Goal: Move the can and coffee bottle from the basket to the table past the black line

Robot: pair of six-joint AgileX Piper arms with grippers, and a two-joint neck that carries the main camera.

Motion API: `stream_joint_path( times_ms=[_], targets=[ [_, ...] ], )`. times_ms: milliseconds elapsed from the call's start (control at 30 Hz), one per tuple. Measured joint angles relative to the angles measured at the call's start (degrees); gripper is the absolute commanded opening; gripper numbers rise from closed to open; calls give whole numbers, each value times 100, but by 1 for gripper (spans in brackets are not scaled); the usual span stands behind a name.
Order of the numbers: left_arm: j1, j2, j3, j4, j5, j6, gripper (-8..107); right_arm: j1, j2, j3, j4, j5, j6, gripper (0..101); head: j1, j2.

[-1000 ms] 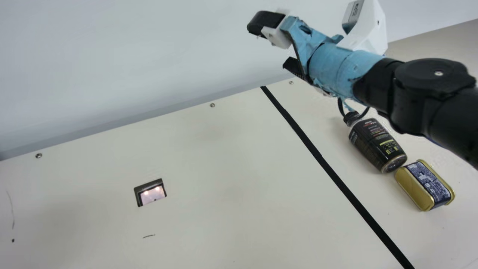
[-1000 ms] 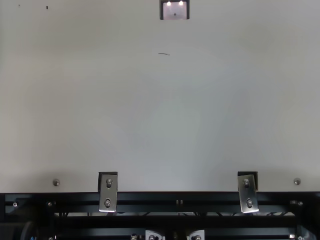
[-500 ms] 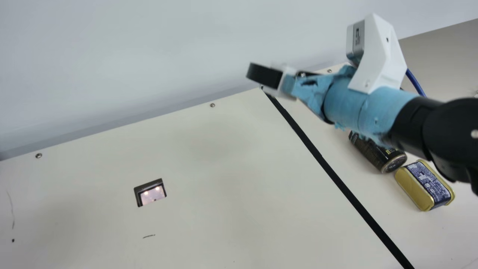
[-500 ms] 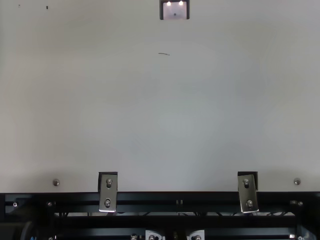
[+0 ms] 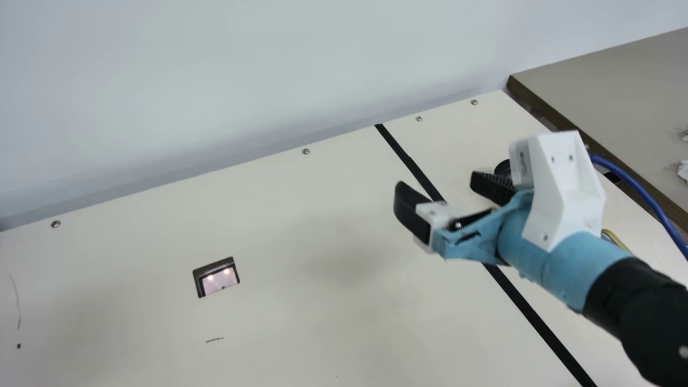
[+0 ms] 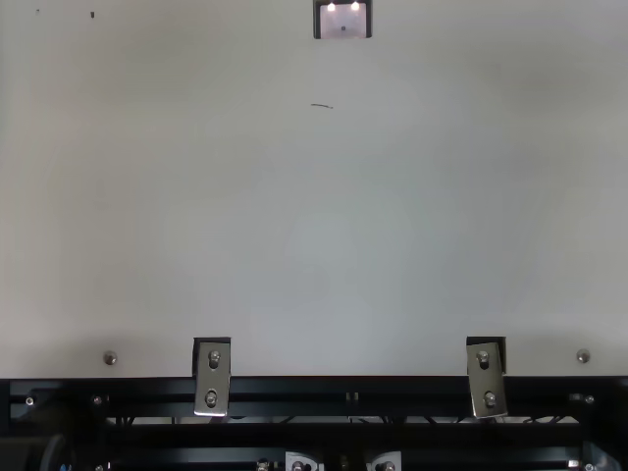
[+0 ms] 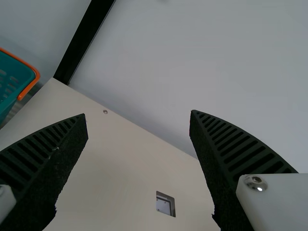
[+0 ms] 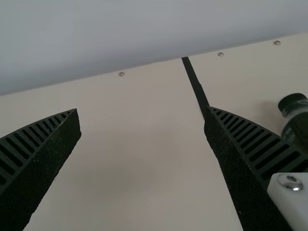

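My right gripper [image 5: 438,189] is open above the black line [image 5: 524,306] in the main view, nothing between its fingers. Just behind it shows the coffee bottle's dark cap [image 5: 503,167]; the wrist hides the rest. A gold edge of the can [image 5: 614,239] peeks out beyond the arm, on the line's right side. The right wrist view has the open gripper [image 8: 142,110] with the dark bottle [image 8: 297,126] outside one finger. In the left wrist view my left gripper [image 7: 138,114] is open and holds nothing; a teal basket [image 7: 12,82] with orange rim stands farther off.
The cream table [image 5: 301,226] has a small rectangular cutout [image 5: 216,276] and ends at a pale wall. A second, brownish table [image 5: 607,91] adjoins at the far right, near a blue cable [image 5: 639,188]. Metal brackets [image 6: 212,378] sit at the front edge in the top view.
My right arm has swung down and nearer in the main view, from up by the wall to over the black line. It now covers most of the bottle and can, which were plainer before.
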Motion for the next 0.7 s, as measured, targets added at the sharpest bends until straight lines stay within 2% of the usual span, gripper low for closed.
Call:
stream_joint_path(
  times_ms=[67, 700],
  targets=[
    [0, 0, 0, 0, 0, 0, 90, 2, -81, 106, -98, 12, 14, 101, 0, 0],
    [0, 0, 0, 0, 0, 0, 90, 2, -84, 106, -103, 3, 9, 101, 0, 0]
  ],
)
